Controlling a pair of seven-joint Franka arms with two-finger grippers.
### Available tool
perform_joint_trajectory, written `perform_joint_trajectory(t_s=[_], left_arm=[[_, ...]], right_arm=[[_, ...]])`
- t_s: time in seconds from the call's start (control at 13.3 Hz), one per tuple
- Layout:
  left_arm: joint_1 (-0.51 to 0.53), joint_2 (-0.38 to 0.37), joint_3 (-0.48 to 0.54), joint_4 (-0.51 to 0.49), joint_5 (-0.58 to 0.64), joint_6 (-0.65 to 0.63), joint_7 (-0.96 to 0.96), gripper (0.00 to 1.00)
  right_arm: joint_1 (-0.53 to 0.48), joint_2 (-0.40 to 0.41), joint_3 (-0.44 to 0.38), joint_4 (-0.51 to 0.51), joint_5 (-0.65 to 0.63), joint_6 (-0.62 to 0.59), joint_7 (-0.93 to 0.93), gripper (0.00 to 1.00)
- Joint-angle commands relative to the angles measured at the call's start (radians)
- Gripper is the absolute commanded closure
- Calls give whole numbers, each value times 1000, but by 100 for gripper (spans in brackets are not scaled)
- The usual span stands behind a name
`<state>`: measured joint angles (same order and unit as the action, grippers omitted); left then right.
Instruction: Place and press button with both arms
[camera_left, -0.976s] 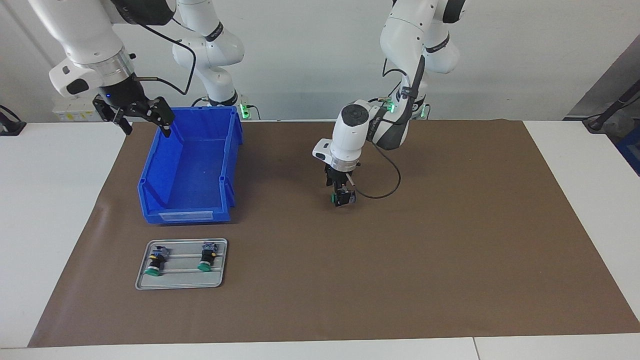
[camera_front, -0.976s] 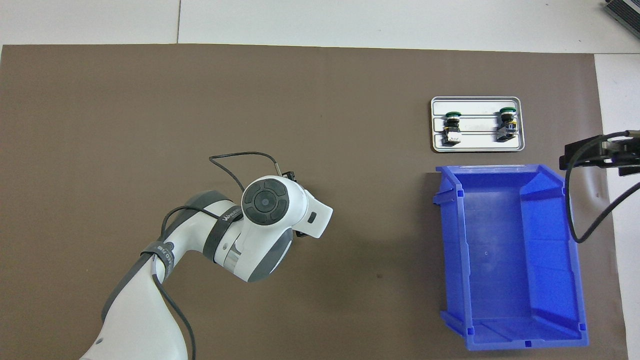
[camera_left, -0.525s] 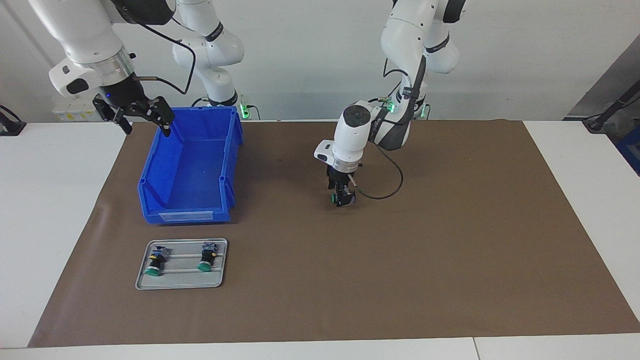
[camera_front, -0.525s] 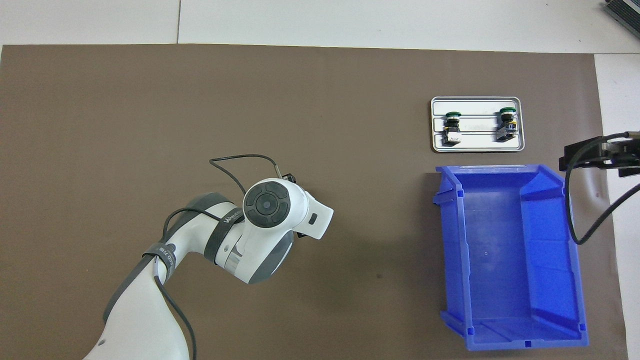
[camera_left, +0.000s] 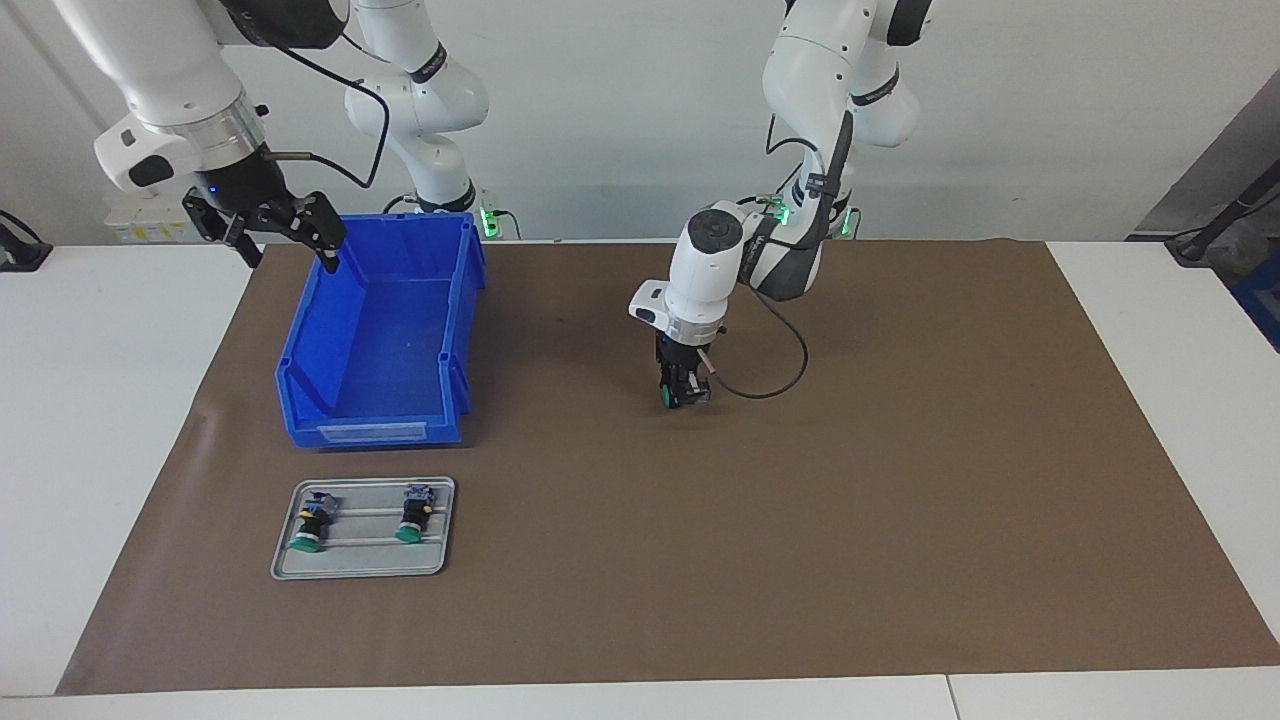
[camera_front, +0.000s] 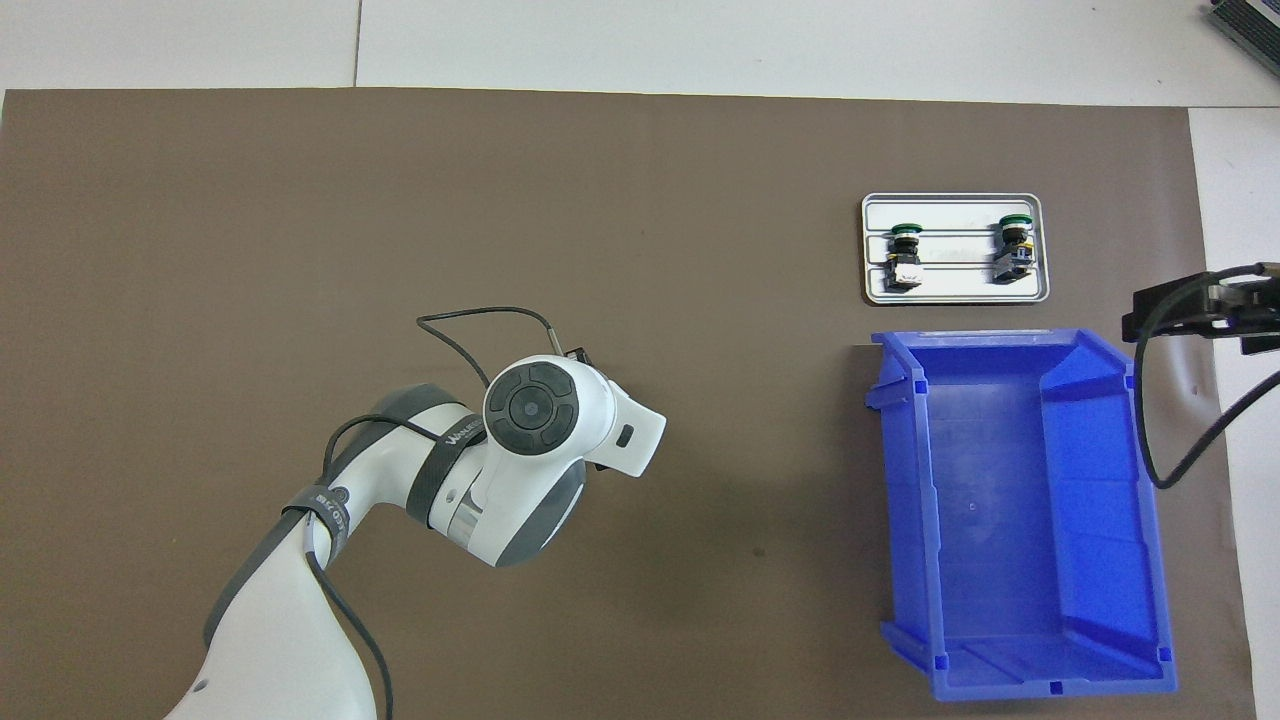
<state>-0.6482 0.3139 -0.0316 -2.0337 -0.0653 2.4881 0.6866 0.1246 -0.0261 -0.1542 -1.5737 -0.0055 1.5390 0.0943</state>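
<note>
Left pincer (camera_left: 683, 396) is down at the brown mat (camera_left: 900, 480) near the middle of the bench (camera_left: 120, 420), pointing straight down, its fingers drawn narrow around a button (camera_left: 670, 398); the green cap pokes out sideways toward the right arm's end of the bench, the dark body sitting between the fingers. Whether the button rests on the mat or hangs just clear of it, I cannot tell. From overhead the wrist housing covers both pincer and button. My reading: the button is held on its side and low so it can be set or steadied in open mat, well away from other items, leaving the cap exposed for the other arm to press. Right pincer (camera_left: 268, 228) hangs wide and empty over the corner of the blue bin (camera_left: 345, 425) farthest from the robots, at the right arm's end of the bench; that arm is waiting, parked high, presumably to stay clear. The bin looks empty and lies toward the right arm's end. Just beside its open front, nearer the bench edge farthest from the robots, a small metal tray (camera_left: 360, 565) carries two more buttons (camera_left: 410, 520) lying on their sides, caps pointing away from the robots; well apart from the held one. Placement looks under way; pressing not yet done.
</note>
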Motion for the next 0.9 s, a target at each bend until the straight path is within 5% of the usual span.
perform_joint_trajectory(t_s=[0.0,0.45,0.83], left_arm=[[-4,-27,7,-13,4,-4,-10,100],[8,-101,21,16,-14,9,-116,100],[139,-138,15,21,-417,2,69,100]], right_arm=[[-8,-26,2,-31,7,9,-25,0],[-2,-26,2,-28,7,4,-25,0],[0,-26,4,-29,7,12,-22,0]])
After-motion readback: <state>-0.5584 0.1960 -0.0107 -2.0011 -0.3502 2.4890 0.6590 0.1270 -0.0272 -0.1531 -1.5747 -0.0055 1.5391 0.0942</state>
